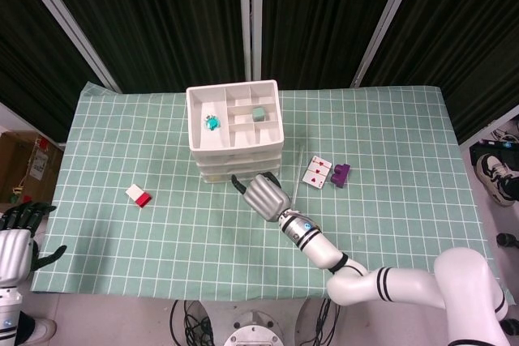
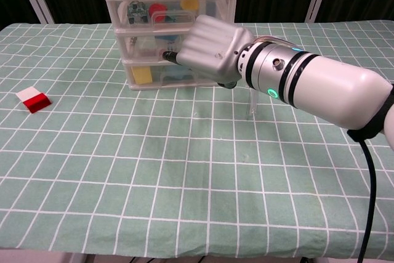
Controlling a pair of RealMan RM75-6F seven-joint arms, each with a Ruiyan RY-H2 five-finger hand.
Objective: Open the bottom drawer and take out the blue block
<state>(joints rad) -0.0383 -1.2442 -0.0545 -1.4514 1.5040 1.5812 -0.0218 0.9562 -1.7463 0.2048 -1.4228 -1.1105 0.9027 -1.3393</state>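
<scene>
Bottom drawer sits closed at my right hand's twelve o'clock; whether my fingers are clamped, I cannot tell. Missing its handle, I might shove the whole cabinet.

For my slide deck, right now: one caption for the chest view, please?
Right hand reaches the front of the drawer unit, bottom drawer not yet pulled out.
</scene>
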